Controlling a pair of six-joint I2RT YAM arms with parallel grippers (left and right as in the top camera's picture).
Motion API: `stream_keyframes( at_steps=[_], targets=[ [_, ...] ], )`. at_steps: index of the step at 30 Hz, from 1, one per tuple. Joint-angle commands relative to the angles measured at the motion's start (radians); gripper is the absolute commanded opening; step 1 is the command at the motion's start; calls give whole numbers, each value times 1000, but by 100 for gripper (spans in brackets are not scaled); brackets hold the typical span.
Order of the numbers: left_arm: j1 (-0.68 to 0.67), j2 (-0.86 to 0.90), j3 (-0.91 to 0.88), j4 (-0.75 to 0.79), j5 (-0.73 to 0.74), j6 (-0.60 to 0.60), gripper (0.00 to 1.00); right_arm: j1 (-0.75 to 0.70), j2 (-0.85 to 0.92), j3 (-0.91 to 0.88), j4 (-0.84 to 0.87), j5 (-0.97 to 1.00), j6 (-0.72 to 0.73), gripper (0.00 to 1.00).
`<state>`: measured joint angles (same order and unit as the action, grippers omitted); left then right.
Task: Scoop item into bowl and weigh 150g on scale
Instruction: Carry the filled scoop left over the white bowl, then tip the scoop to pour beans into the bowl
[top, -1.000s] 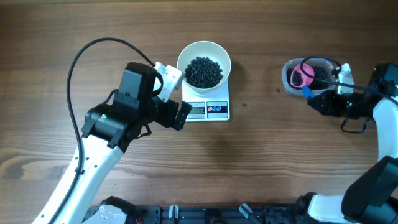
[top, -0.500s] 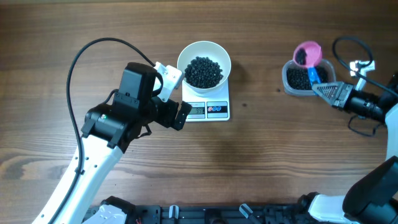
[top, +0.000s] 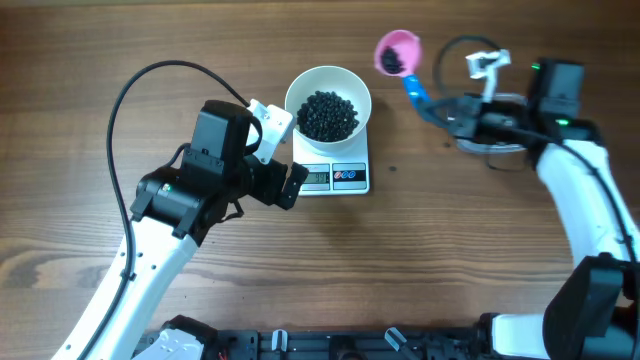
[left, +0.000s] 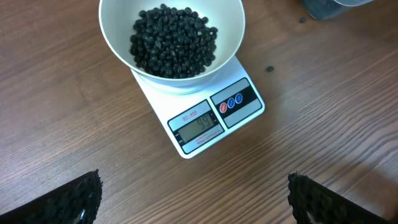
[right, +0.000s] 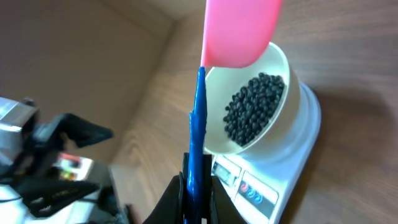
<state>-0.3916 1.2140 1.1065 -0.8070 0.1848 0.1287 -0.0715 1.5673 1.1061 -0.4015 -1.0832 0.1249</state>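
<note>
The wooden desk (top: 450, 260), brown and grained, carried everything. Two arms worked over it. The left arm (top: 160, 240), white with black joints and one black cable (top: 125, 110) looping off it, reached in from the near edge; the left gripper (left: 193, 183) hung over the desk just near-side of the scale with its two black ribbed fingers (left: 74, 199) spread wide and nothing between them. The right arm (top: 585, 200) came from the right edge and lay across one clear tub (left: 320, 9), hiding most of it.

One scale (top: 335, 175), a white rectangular slab, sat toward the middle of the far edge, its grey display (left: 199, 127) and three small round buttons (left: 231, 102) on the near side. On it stood one bowl (top: 300, 85), round, smooth and white, about as wide as the scale. It held a loose heap of small round black beads (top: 328, 115), too many to count.

The right gripper (top: 455, 115) was clamped on the thin blue handle (right: 198, 124) of one pink scoop (top: 397, 52). The scoop hung near the far edge, just right of the bowl and clear of it, with a few beads in its cup. Two stray beads (left: 270, 68) lay on the desk right of the scale.
</note>
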Motion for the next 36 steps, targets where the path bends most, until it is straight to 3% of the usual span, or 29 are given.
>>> stream_keyframes(
  at_steps=[1,15,25,33,36],
  targets=[
    [-4,4,18,3,16,-6,100,134,9,12,56,238,57,4],
    [-4,4,18,3,16,-6,100,502,9,12,65,959,-398,4],
    [-4,4,18,3,16,-6,100,549,9,12,67,1117,-686,4],
    [-4,4,18,3,16,-6,100,549,9,12,66,1105,-692,4],
    [-4,4,18,3,16,-6,100,550,9,12,69,1100,-593,4]
  ],
)
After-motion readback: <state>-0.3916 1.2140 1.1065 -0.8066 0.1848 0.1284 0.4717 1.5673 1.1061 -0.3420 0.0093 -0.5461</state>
